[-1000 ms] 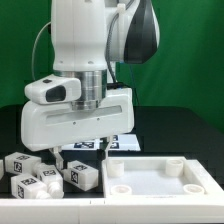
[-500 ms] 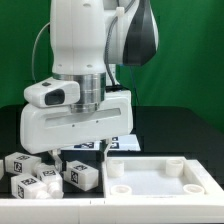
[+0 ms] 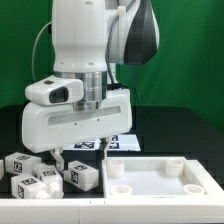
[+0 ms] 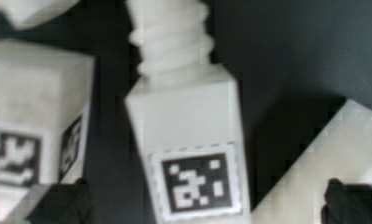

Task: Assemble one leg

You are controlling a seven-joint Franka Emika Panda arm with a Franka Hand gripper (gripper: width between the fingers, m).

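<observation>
Several white legs with black-and-white tags lie on the black table at the exterior view's left; the nearest to the panel is one leg [image 3: 82, 176]. My gripper [image 3: 80, 156] hangs just above it, open. In the wrist view this leg [image 4: 192, 120] lies between my two dark fingertips [image 4: 58, 205], which stand apart on either side of it without touching. It shows a tag on its upper face and a ribbed white peg [image 4: 170, 40] at its far end. Another leg [image 4: 32, 110] lies beside it.
The large white tray-like panel [image 3: 160, 181] with round corner holes lies at the exterior view's right, close to the leg; its edge also shows in the wrist view [image 4: 352, 140]. The marker board [image 3: 124, 143] lies behind the gripper. More legs [image 3: 24, 166] sit further left.
</observation>
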